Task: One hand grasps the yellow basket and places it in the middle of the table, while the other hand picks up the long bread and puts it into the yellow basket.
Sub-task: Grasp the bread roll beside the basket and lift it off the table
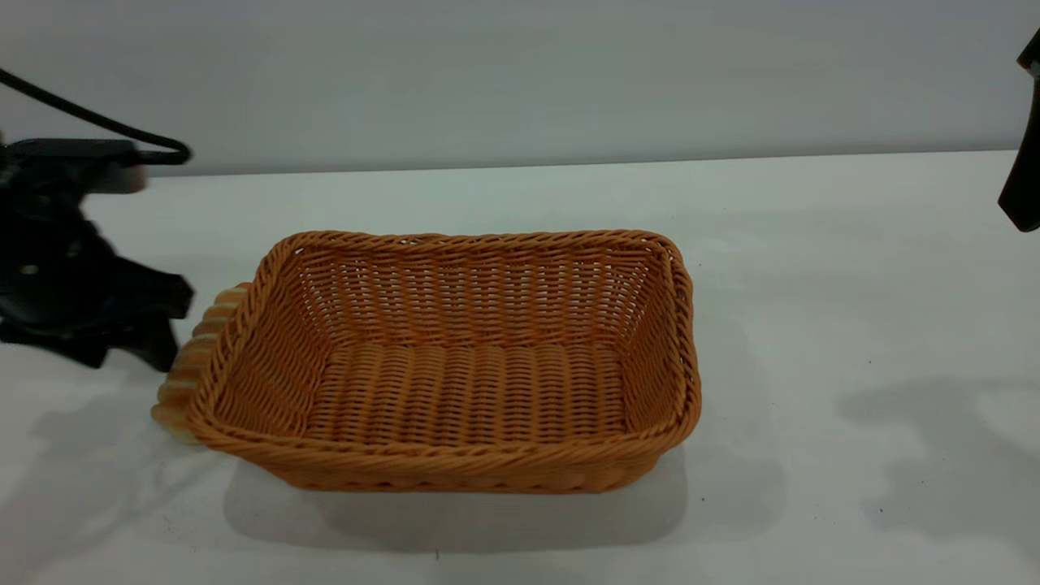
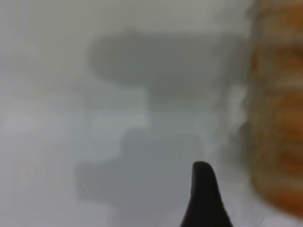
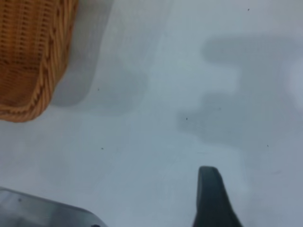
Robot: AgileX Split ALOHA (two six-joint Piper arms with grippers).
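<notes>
So the big orange-tan woven wicker basket (image 1: pixel 455 366) sits mid white bench (image 1: pixel 853 268), and the striped oblong loaf (image 1: pixel 195 357) touches its left wall outside. Left gripper (image 1: pixel 122 325) is beside it — come from the open side. Right gripper (image 1: pixel 1024 162) hangs high; can't tell either's jaws.

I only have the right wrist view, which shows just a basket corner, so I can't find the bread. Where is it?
Observer: The bread lies on the table, outside the basket, close beside its left end in the exterior view.
Operator: Anything in the basket?
Observer: No, its inside is empty.
Operator: Where is the left gripper?
Observer: The left gripper is just left of the bread, low over the table.
</notes>
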